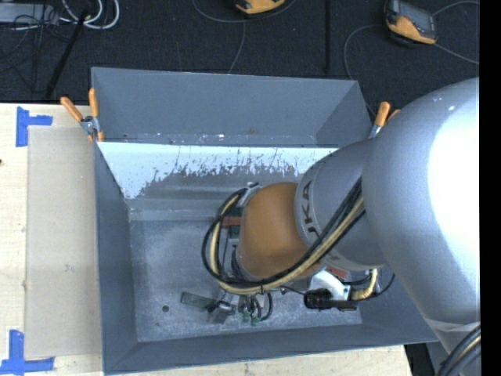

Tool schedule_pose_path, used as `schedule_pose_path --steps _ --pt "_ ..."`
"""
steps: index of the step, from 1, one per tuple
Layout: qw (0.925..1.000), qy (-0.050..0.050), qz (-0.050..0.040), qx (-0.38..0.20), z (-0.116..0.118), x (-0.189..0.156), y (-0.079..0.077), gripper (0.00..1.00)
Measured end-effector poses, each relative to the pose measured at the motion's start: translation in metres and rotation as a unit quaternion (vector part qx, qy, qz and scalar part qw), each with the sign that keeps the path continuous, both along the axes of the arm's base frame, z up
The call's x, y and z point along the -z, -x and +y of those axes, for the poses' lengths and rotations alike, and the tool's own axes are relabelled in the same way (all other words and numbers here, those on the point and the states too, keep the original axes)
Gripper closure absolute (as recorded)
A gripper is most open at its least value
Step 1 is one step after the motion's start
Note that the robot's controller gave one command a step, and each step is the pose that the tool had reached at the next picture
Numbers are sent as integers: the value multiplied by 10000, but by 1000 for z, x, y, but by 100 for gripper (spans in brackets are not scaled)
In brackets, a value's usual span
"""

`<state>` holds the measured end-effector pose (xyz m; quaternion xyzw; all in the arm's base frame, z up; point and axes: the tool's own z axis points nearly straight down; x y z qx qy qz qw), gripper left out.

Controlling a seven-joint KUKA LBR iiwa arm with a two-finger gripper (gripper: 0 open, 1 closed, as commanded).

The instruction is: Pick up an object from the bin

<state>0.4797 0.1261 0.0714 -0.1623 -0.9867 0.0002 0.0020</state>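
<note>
A dark grey piece [202, 300], flat and angular, lies on the floor of the bin [156, 249] near the front wall. My end effector [249, 309] is down low just to its right, under my orange cover [266, 225], and I cannot tell how far open it is or whether it has anything in it. The white and black thing [329, 290] further right is part of my own wrist. To do this well, I judge I should centre over the grey piece, clear of the front wall, before closing.
</note>
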Motion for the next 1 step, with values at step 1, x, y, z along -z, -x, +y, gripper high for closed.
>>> schedule_pose_path --steps 1 --pt "10000 -11 -60 -50 19 -164 -40 100"
